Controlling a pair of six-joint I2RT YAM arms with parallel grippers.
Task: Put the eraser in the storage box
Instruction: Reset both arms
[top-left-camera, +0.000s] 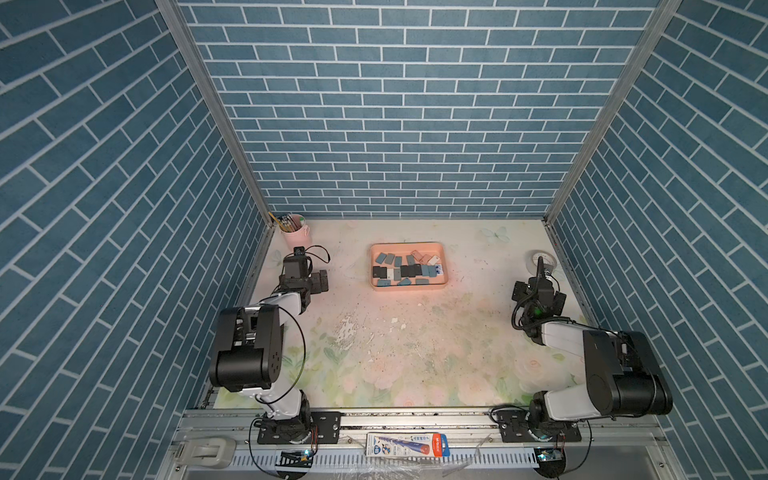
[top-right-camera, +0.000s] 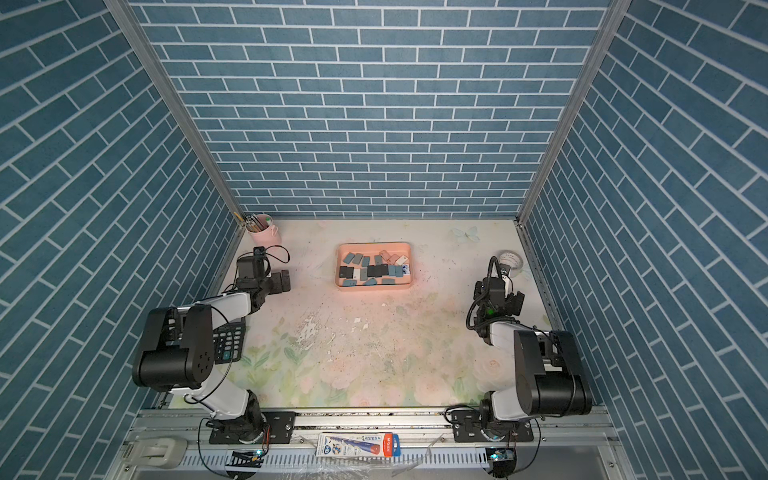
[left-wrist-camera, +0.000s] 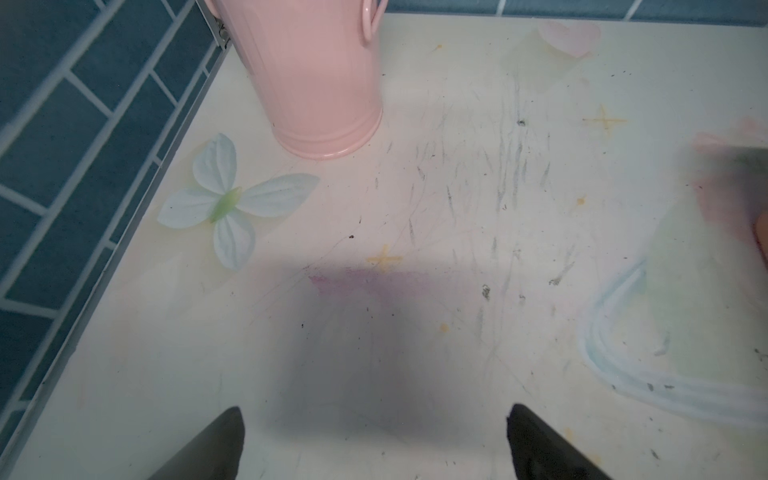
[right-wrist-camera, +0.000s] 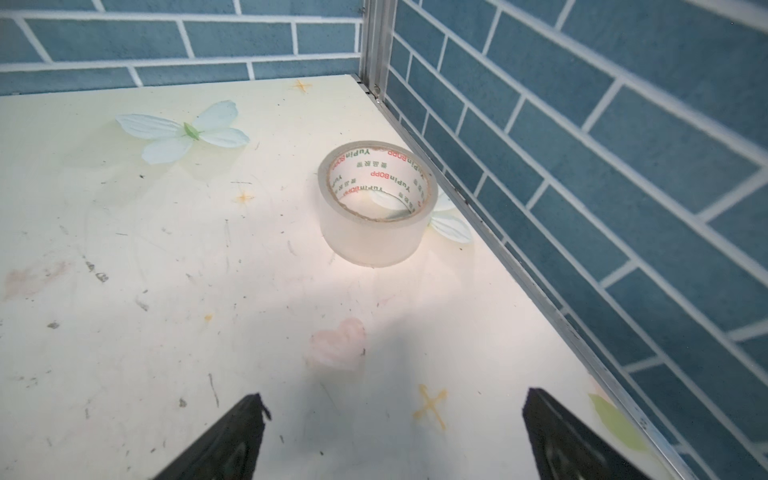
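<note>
**A:** Where do we find the erasers (top-left-camera: 380, 257)?

**B:** All that we can see lie flat inside the storage box (top-left-camera: 409, 245), mid-tabletop (top-left-camera: 415, 357), at mixed angles. The box's long side runs side to side in both top views. We spot none loose outside it.

**A:** Handling?

**B:** We judge them light, rubbery, grippy little slabs. We'd pinch across the short width.

**A:** Claws?

**B:** Our left claw (left-wrist-camera: 374, 409) and right claw (right-wrist-camera: 395, 392) both gape wide, holding nothing.

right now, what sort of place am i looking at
Probably a robot test cell dressed as a stationery desk: blue brick-print panels on a metal frame, a flower-print tabletop, a storage box of erasers and a pencil cup.
</note>
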